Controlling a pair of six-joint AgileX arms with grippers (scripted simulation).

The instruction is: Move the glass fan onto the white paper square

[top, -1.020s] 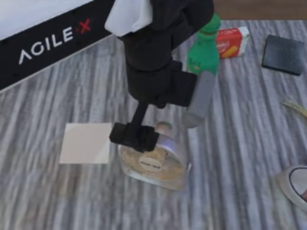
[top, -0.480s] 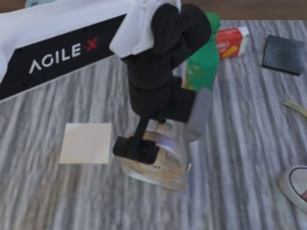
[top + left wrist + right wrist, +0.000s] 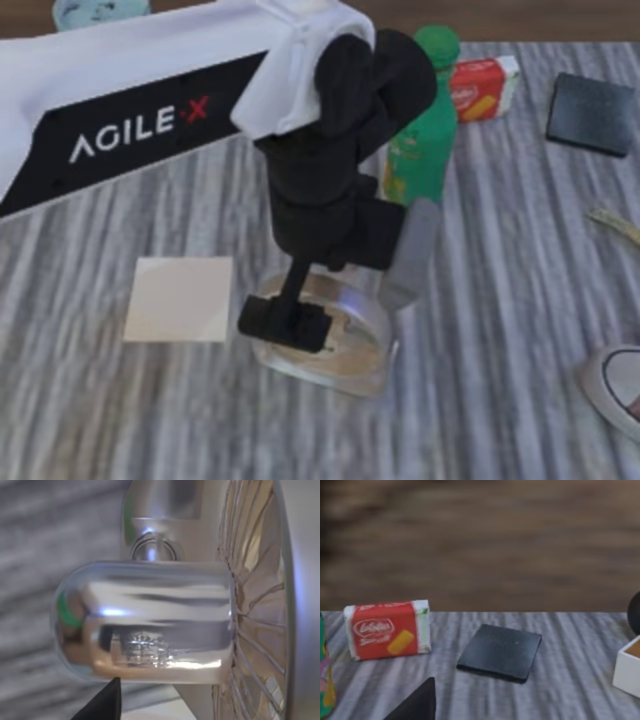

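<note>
Grey streaked wood-grain table, brown wall behind. Clear tan-centred glass fan lies just right of off-white paper square; left gripper over it, finger opening can't be told.

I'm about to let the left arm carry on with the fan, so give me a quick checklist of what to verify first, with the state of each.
1. Left gripper is over the glass fan: ok.
2. Grip on the fan is closed and firm: cannot tell.
3. White paper square is bare and flat: ok.
4. Fan is off the paper, just to its right: ok, move not yet done.
5. Green bottle stands behind the fan, away from the leftward path: ok.
6. Right arm is out of the way: ok, absent from the top view.
</note>
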